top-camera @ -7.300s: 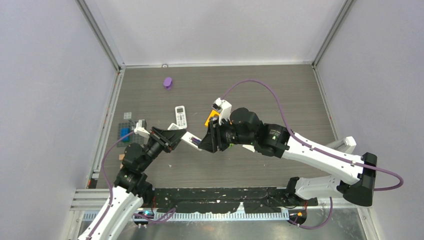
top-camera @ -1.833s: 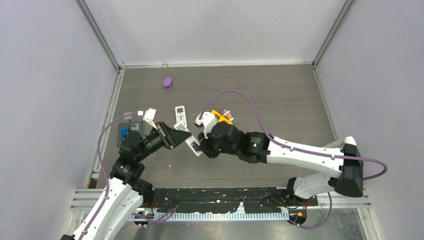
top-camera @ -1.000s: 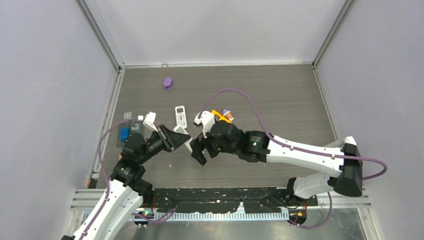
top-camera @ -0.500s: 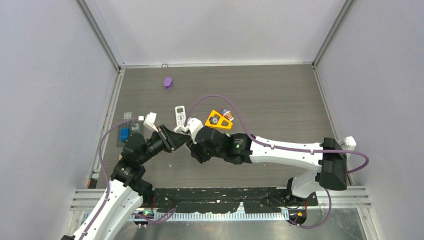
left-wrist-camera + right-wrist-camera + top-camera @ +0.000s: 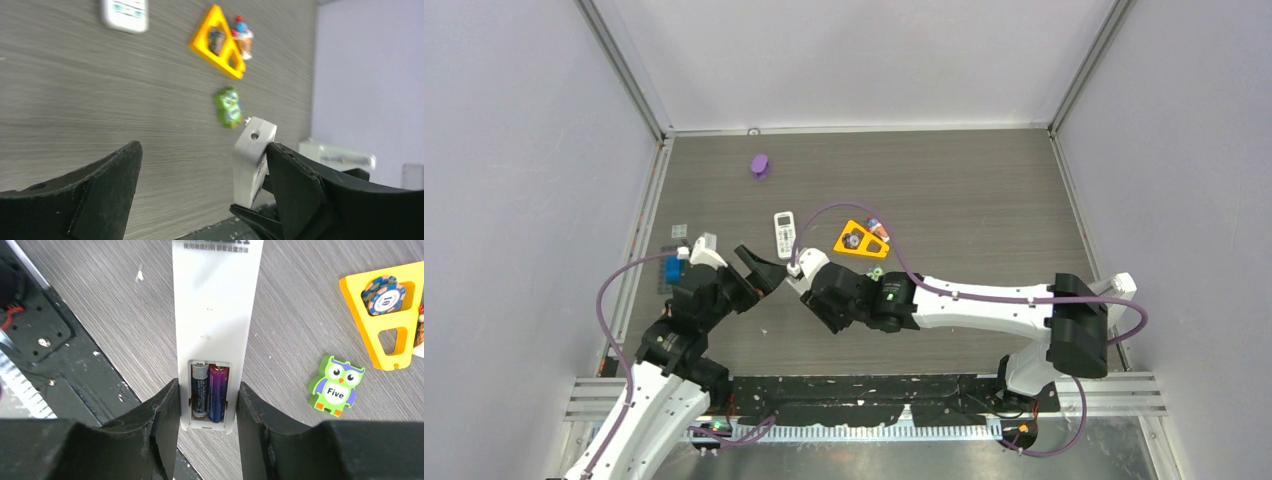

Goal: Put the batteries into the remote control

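The right pincer (image 5: pixel 207 390) is seen clamped on the long white plastic remote control (image 5: pixel 217 315). A dark cylindrical battery (image 5: pixel 199 390) and a purple cylindrical battery (image 5: pixel 218 392) are seated side by side in its open bay. The left pincer (image 5: pixel 204 150) is spread wide, empty. Loading is judged done; next, the remote must be set down level.

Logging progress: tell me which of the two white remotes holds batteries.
The white plastic remote clamped in the right pincer: its open bay shows a dark cylindrical battery beside a purple battery. The other white remote lies buttons-up on the grey table.
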Controlling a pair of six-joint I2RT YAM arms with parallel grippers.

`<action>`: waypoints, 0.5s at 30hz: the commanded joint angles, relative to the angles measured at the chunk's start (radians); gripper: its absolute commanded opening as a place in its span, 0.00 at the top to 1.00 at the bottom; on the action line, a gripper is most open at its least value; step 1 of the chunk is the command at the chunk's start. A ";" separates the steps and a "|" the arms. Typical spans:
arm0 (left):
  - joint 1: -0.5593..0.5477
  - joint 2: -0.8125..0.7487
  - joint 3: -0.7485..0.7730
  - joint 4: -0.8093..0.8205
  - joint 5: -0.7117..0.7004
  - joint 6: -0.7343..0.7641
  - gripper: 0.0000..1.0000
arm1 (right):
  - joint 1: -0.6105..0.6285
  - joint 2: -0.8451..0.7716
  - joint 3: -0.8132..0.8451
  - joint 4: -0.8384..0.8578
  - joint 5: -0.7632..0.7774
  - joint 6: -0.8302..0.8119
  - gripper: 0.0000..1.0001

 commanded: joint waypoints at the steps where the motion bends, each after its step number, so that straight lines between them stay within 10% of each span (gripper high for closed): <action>1: 0.012 -0.054 0.032 -0.190 -0.262 -0.031 0.05 | -0.001 0.075 -0.036 -0.020 -0.022 -0.068 0.81; 15: 0.013 -0.285 0.042 -0.314 -0.560 -0.082 0.05 | -0.037 0.392 0.126 -0.116 -0.108 -0.046 0.81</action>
